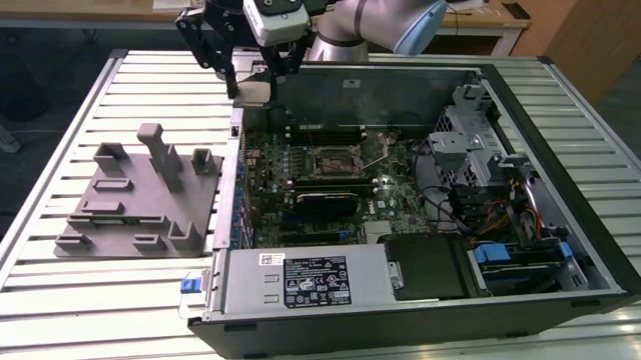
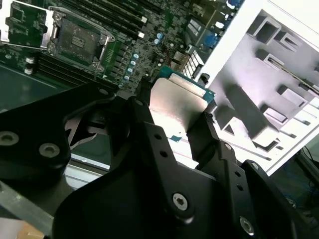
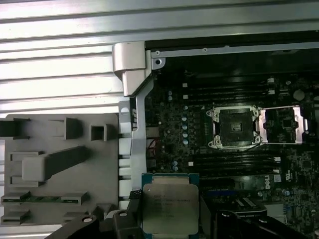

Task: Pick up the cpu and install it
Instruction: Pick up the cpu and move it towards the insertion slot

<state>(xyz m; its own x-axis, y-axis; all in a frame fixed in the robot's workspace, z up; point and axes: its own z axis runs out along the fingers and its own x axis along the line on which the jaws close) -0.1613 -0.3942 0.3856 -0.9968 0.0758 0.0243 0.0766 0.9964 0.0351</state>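
My gripper (image 1: 252, 84) is shut on the cpu (image 1: 254, 93), a flat silver square with a green rim, held by two opposite edges. It hangs in the air above the far corner of the open computer case (image 1: 300, 330), on the exterior view's left. Both wrist views show the cpu (image 2: 175, 102) (image 3: 169, 201) between the black fingers (image 2: 149, 134) (image 3: 122, 224). The motherboard socket (image 1: 334, 159) (image 2: 77, 40) (image 3: 233, 127) lies open with its metal load plate (image 3: 284, 124) flipped aside, well apart from the cpu.
A grey plastic fixture (image 1: 140, 195) (image 3: 55, 169) with upright blocks stands on the slatted table (image 1: 60, 300) at the exterior view's left of the case. Inside the case are memory slots, a drive cage (image 1: 470, 142), cables and a power supply (image 1: 300, 281).
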